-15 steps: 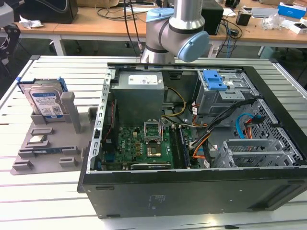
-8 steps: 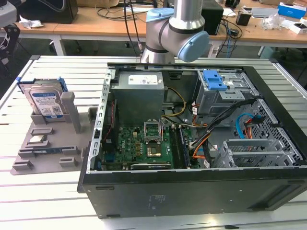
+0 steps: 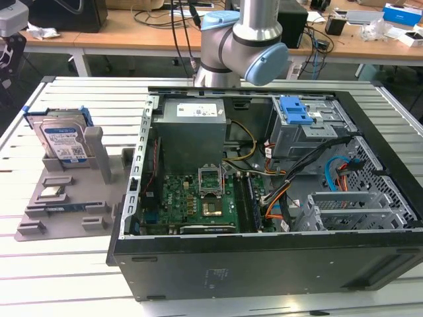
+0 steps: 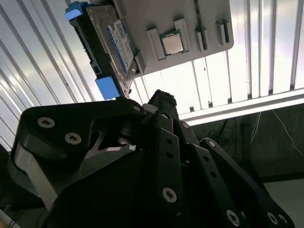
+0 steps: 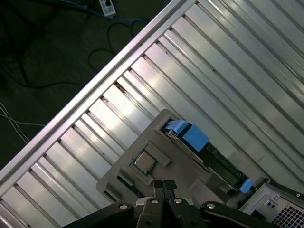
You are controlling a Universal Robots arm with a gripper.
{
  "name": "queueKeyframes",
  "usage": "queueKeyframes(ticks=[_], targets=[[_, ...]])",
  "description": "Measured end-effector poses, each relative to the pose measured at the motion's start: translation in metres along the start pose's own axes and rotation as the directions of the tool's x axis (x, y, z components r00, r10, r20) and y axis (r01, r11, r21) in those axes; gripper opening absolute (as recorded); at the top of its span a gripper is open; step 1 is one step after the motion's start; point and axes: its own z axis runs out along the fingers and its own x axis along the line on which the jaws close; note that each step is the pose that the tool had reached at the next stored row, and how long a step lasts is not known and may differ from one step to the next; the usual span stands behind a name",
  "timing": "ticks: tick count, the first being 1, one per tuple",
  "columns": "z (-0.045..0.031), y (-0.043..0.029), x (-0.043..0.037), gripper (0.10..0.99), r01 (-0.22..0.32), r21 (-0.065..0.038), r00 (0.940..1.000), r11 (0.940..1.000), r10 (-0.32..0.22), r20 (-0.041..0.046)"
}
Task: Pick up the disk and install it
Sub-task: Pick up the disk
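Gripper: in both wrist views the gripper point(image 5: 164, 184) point(image 4: 161, 96) has its fingertips brought together with nothing between them.
Gripper's place: it hangs over the grey tray point(image 5: 183, 173), on the side where the chip point(image 5: 145, 162) lies, and is clear of the disk point(image 5: 194, 137).
Disk: it stands on edge, leaning a little, in a slot at a back corner of the grey tray point(image 3: 66, 222). In the exterior view the disk point(image 3: 63, 140) shows its label face, with the blue bracket around it.
Tray: it lies on the slatted table point(image 3: 66, 277) along the edge at the exterior view's left, just beside the computer case point(image 3: 264, 264).
Other parts on the tray: the chip point(image 3: 53, 193) sits flat in its pocket, and the memory stick point(image 3: 63, 208) lies near it towards the tray's front edge.
Computer case: it lies open on the table's middle. The drive cage point(image 3: 310, 135) sits at its back corner, at the exterior view's right, with the blue latch point(image 3: 295, 111) on top.
Arm: the arm point(image 3: 241, 46) rises behind the case's back edge.
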Motion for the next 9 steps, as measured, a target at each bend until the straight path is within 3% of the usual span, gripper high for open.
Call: queueKeyframes(ticks=[6, 9], targets=[[0.0, 0.0, 0.0, 0.102, 0.075, -0.002, 0.9972, 0.9972, -0.075, -0.0034], [0.0, 0.0, 0.0, 0.102, 0.123, -0.003, 0.9924, 0.9924, -0.123, -0.0054]])
